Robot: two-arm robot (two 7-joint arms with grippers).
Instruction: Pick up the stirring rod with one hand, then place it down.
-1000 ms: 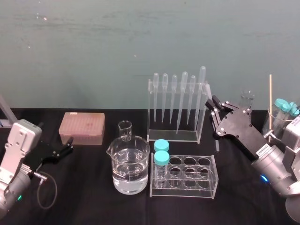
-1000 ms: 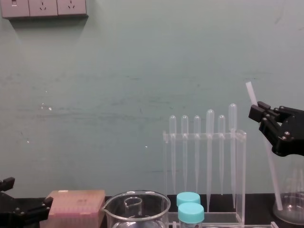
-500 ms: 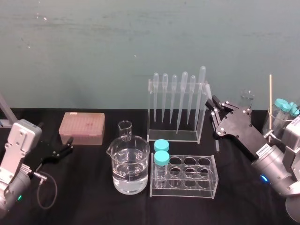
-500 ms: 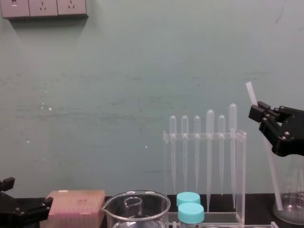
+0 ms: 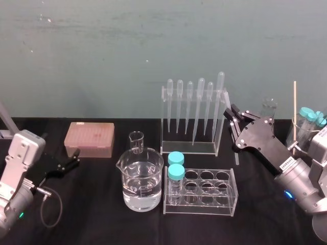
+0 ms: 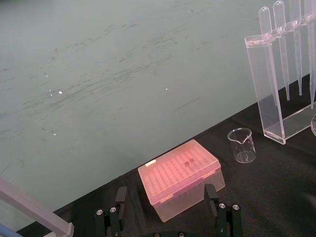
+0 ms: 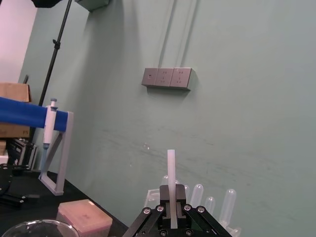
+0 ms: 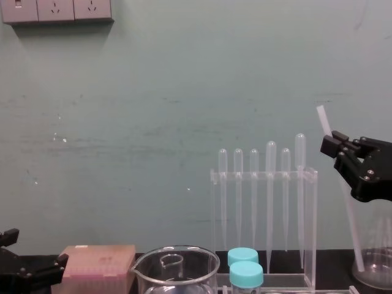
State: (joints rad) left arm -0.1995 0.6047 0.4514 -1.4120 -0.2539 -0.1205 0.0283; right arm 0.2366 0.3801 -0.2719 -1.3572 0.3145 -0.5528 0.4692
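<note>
Black tabletop [image 5: 102,214] stretched below a green wall. From the head camera, the right gripper [image 5: 232,113] sat just right of the pipette rack [image 5: 190,122], its fingers clamped on the stirring rod [image 5: 236,156], which ran down past the rack's right end. The left gripper [image 5: 75,158] lay well left of the rack, near a pink box [image 5: 89,139].

From the left wrist, that gripper's fingers [image 6: 120,197] stood apart, facing the box.

From the right wrist, the rod [image 7: 171,168] rose straight up from between the pinched fingers, with the rack behind.

From the chest, the rod [image 8: 349,214] leaned just right of the rack, its top end above the gripper [image 8: 335,147]. Its lower end seemed near table level, though I couldn't tell whether it touched.
</note>
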